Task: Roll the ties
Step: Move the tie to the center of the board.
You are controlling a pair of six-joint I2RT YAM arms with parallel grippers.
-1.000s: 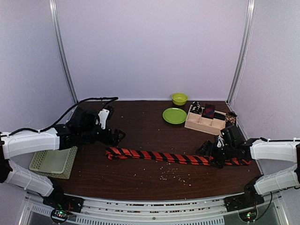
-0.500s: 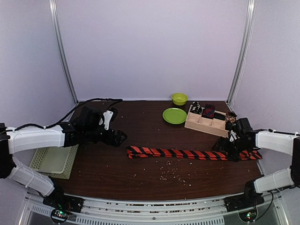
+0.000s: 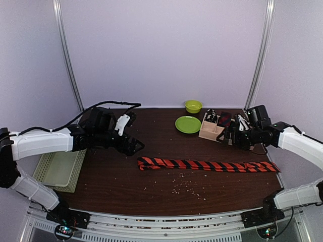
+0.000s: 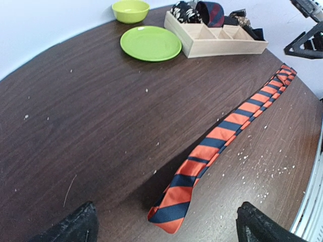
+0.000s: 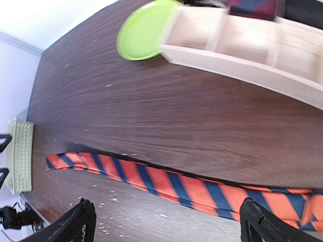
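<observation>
Now, two pincers, both spread wide and holding nothing. The left pincer (image 3: 134,146) hangs well above the counter (image 3: 126,186). One end of the single striped tie (image 3: 202,165), orange-red with dark diagonals, lies below and ahead of its tips, untouched. From there that tie runs flat and unrolled in one long line away to this pincer's right. Its other end lies near the right pincer (image 3: 228,137), on the side toward the arm bases and apart from the fingers. The right pincer is raised beside one divided wooden tray (image 3: 210,132), at the tray's near side. In the tray's far compartments sit rolled ties (image 4: 211,12), at least three, dark or patterned; the exact count cannot be told. Left of the right pincer, past the tray, lie one green plate (image 3: 187,124) and, beyond it, one green bowl (image 3: 193,106). One pale green basket (image 3: 55,171) rests well behind the left pincer, under its arm. Pale crumbs (image 3: 184,189) dot the counter near the tie.
</observation>
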